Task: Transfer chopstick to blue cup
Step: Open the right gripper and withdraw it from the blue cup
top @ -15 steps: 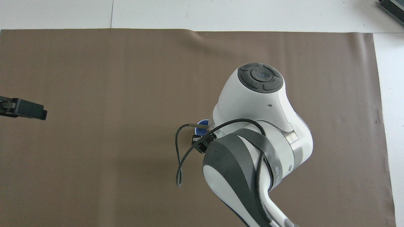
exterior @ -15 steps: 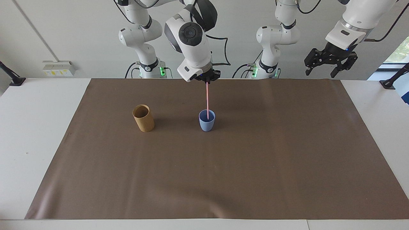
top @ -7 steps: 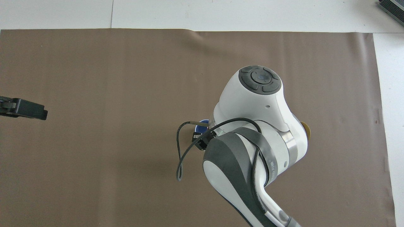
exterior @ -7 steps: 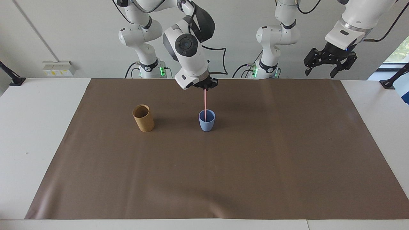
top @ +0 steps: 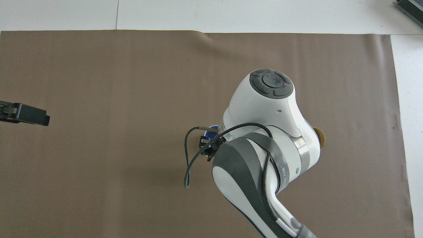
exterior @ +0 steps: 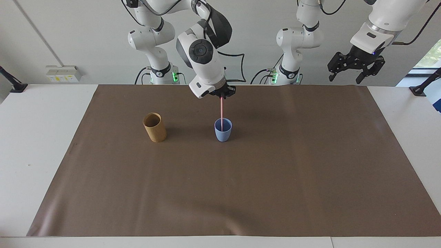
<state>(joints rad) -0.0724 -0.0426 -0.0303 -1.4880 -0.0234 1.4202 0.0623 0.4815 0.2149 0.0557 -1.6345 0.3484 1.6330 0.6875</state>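
Observation:
The light-blue cup (exterior: 223,133) stands upright on the brown mat, near its middle. The pale-pink chopstick (exterior: 221,113) stands almost vertical, its lower end inside the cup and its upper end at my right gripper (exterior: 222,94), which hangs straight over the cup. The gripper is opening and letting go of the stick. In the overhead view the right arm covers nearly everything, leaving a sliver of the blue cup (top: 209,132) beside the right gripper (top: 207,149). My left gripper (exterior: 356,70) waits open and empty, high over the left arm's end of the table.
A taller tan-brown cup (exterior: 154,127) stands upright on the mat (exterior: 275,172) toward the right arm's end, level with the blue cup. Its rim (top: 320,138) peeks out from under the right arm in the overhead view. White table borders the mat.
My right gripper has come down over the blue cup, and the chopstick has sunk deeper into the cup. The left arm has not moved.

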